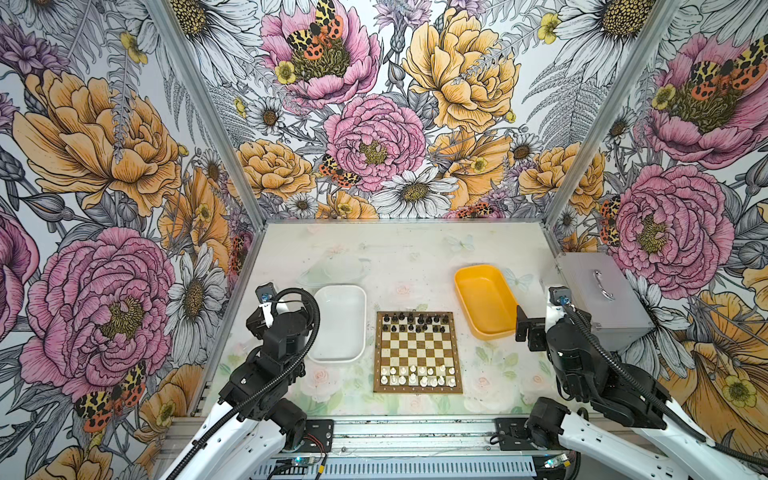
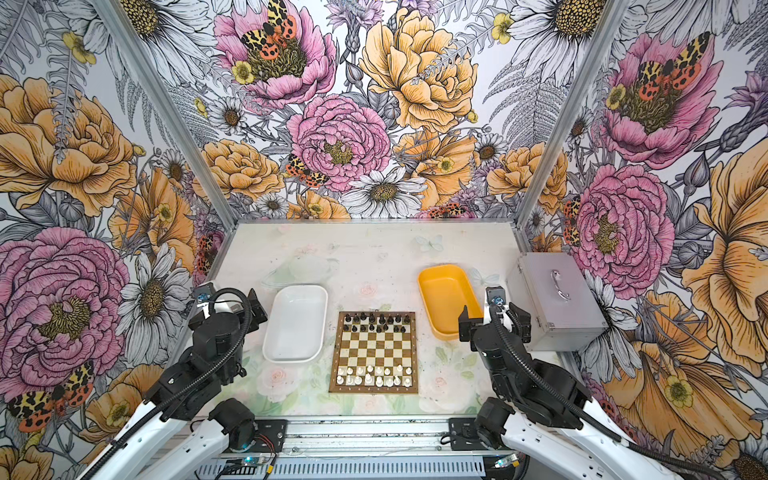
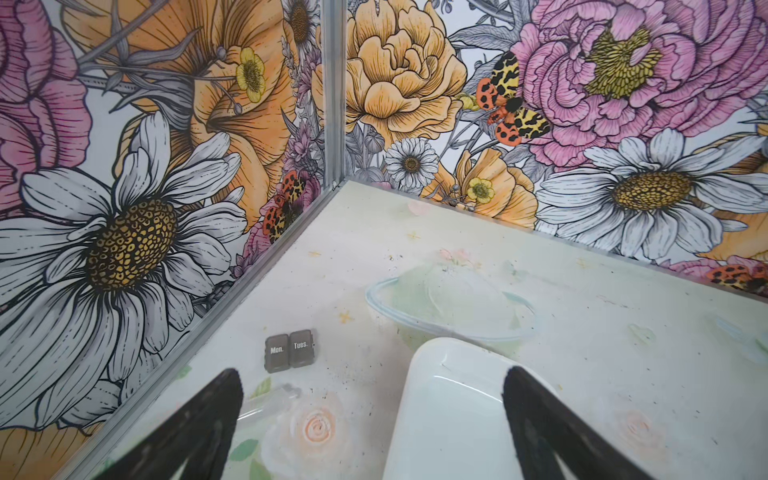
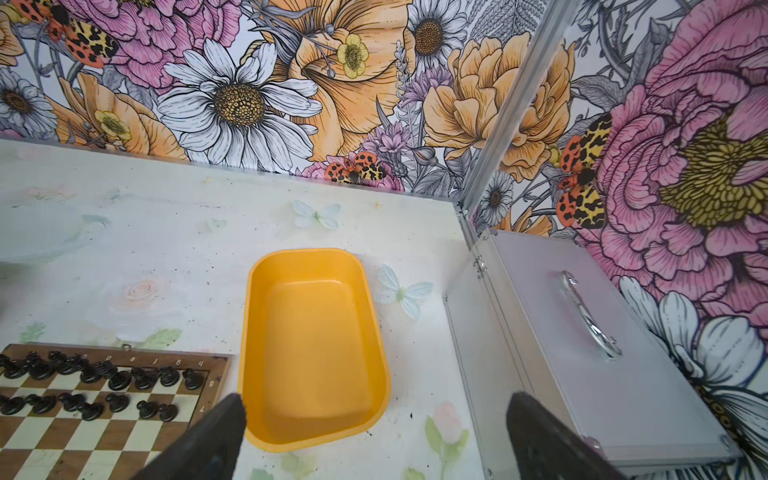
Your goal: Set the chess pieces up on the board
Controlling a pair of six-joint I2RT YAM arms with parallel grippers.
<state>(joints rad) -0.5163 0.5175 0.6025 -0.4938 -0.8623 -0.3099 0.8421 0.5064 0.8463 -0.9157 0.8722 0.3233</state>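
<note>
Chessmen (image 4: pixel 120 380) line both ends of the chessboard (image 1: pixel 417 353), so left pincer (image 3: pixel 372 376) and right pincer (image 4: pixel 374 399), both wide and empty beside it, should gently nudge only crooked ones.

The board (image 1: pixel 417 352) has a brown wood edge with a dull look. The black chess pieces (image 4: pixel 120 379) are shiny plastic. The yellow tray (image 4: pixel 316 345) is smooth plastic, and the white tray (image 1: pixel 340 324) is smooth and a bit shiny. The case (image 4: pixel 536 299) at the right edge of the bench (image 1: pixel 415 257) looks like dull grey metal with a shiny handle (image 4: pixel 589 316). The fingers (image 4: pixel 208 440) are dull black.
</note>
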